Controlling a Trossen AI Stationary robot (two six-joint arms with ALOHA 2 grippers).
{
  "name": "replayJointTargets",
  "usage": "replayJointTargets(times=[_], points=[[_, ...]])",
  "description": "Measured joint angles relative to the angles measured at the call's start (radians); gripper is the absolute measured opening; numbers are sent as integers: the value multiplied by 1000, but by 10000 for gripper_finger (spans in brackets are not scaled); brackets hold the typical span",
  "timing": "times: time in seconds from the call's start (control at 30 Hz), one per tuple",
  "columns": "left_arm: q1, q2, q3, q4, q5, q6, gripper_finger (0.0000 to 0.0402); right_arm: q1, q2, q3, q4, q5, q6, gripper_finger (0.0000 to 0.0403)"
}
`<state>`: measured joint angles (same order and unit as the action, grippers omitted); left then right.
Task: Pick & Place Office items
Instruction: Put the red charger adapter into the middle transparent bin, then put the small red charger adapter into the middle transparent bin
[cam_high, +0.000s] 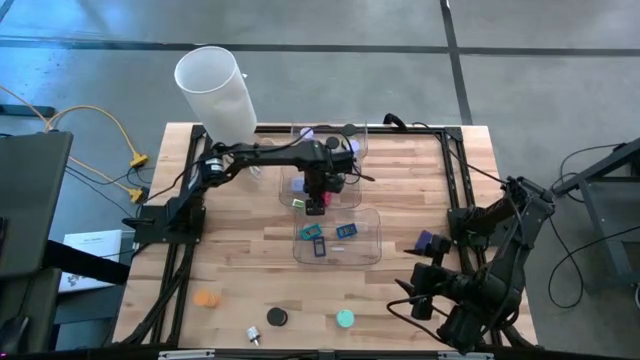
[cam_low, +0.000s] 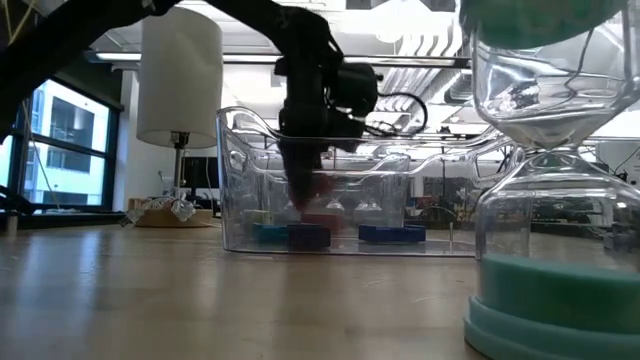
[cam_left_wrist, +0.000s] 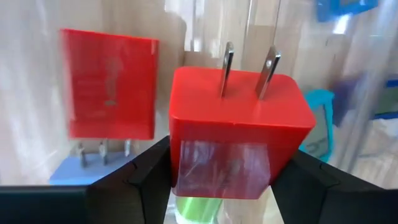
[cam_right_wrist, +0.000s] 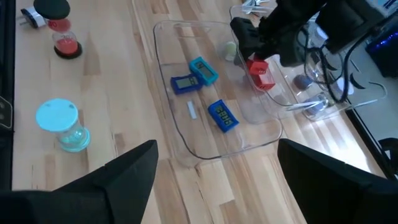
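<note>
Left claw (cam_left_wrist: 221, 186) — pinching a red plug block (cam_left_wrist: 239, 130) between its two dark fingers (cam_left_wrist: 146, 171). The block's two metal prongs point away from the wrist camera, out past the fingertips; in the high view the claw (cam_high: 316, 205) points straight down, so the prongs aim down at the worktop and the block's long axis runs roughly upright. A glossy clear face of the block sits between the fingers.

Just beyond it in the left wrist view — a second red plug block (cam_left_wrist: 109, 84), blurred. A pale blue piece (cam_left_wrist: 81, 171) shows below that; whether it is real or mirrored cannot be told.

In the high view the held block hangs at the seam between two clear bins: the far clear bin (cam_high: 300, 135) and the near clear bin (cam_high: 370, 255). The right wrist view puts the red block (cam_right_wrist: 261, 73) over the far rim of the near bin. Inside the near bin lie a teal block (cam_right_wrist: 203, 70), a dark blue block (cam_right_wrist: 183, 83) and a blue block (cam_right_wrist: 223, 116), all flat.

Farther out on the wooden worktop (cam_high: 240, 270): an orange disc (cam_high: 206, 298), a black disc (cam_high: 277, 317), a teal disc (cam_high: 345, 319), a purple block (cam_high: 431, 241). A tall white cylinder (cam_high: 215, 90) stands at the far left corner.

Right claw (cam_right_wrist: 214, 165) — spread wide, empty, hovering near the worktop's near right corner.
</note>
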<state>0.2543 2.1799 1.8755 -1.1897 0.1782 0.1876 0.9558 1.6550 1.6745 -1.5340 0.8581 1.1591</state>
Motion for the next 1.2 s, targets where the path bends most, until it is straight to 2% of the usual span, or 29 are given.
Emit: replayJointTargets(times=[0.13,0.43,0.6,0.9,0.97,1.07,1.2], points=[[7,24,0,-9,3,10,236,0,0,0,5,2,-2,322],[5,27,0,13,-2,-42,243,0,0,0,5,3,-3,322],[5,26,0,8,-81,-109,244,0,0,0,5,3,-4,322],[-3,-103,2,-7,-129,-141,245,0,0,0,69,-3,-102,322],[-14,-148,2,-1,-129,-164,245,0,0,0,81,-43,-118,322],[-41,-210,2,-3,-128,-197,245,-9,0,0,75,-169,-102,322],[-99,-283,2,-8,-128,-238,245,-33,0,0,67,-356,26,318]])
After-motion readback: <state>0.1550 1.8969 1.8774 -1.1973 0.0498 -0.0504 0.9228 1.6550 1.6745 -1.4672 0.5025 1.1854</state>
